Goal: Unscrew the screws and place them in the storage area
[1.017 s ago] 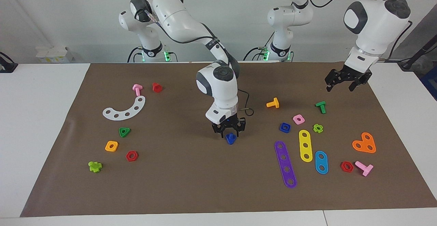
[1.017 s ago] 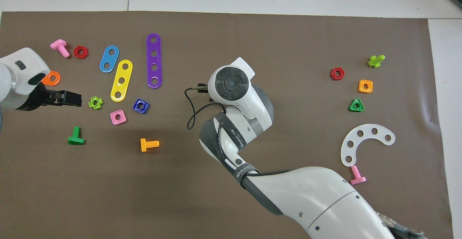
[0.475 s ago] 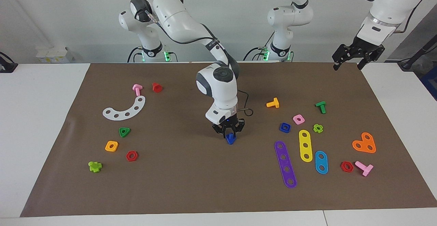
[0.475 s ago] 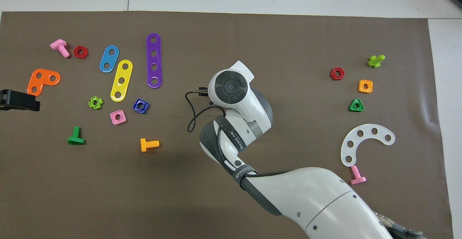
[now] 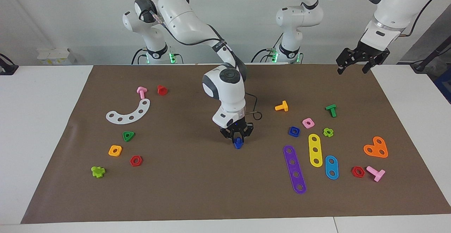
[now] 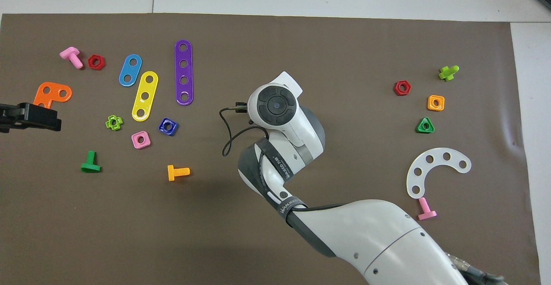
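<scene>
Centrally, the right tool [image 5: 238,137] closes on the screw [image 5: 238,143] on bare mat [image 5: 197,183]; left tool [image 5: 356,64] spread, raised.

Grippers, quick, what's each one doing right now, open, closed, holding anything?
Right gripper: closing on the blue screw, mid-mat.
Left gripper: open, empty, raised over the mat's corner, waiting.

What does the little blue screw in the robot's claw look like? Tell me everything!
The blue screw is a small dark-blue piece that looks like shiny plastic. Only its lower part shows, narrowing downward; the rest is hidden between the fingers of the right gripper, which are closing on it from above. It sits near the middle of the brown mat, at or just above its surface. In the overhead view the arm covers it.
</scene>
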Controlling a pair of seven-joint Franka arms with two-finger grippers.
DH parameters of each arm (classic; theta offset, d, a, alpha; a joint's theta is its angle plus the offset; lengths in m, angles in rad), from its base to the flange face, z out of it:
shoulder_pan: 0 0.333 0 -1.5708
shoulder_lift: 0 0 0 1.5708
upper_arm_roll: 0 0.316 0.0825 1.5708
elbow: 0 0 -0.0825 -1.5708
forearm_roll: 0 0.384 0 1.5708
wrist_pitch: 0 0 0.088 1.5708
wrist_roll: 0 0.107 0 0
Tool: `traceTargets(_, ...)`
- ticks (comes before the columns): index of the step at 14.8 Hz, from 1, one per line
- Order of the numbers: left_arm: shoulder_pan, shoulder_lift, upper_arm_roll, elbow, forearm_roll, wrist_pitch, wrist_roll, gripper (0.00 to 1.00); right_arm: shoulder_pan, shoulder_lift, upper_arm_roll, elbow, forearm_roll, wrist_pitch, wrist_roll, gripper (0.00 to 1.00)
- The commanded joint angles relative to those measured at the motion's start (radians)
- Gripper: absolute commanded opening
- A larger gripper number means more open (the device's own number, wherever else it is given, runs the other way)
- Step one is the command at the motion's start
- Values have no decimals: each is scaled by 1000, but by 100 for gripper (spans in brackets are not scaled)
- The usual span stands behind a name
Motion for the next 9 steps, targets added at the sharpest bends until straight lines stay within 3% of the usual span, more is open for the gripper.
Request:
traceTargets(1,-12,-23,9,-43,-1,21,-2,100,-6,-17,5,-28,-18,23,-16,0)
traceTargets(3,-12,-45,7,-95,-3,71,-5,100,-6,-18,5,-24,-18,6,-16,0)
traceTargets(6,-12,-46,9,-93,-1,76,-3,100,-14,-24,5,19,-18,-59,-16,0)
traceTargets(9,-12,-39,9,-80,-1,76,-2,100,-39,-110,-2,0,-13,-99,-16,0)
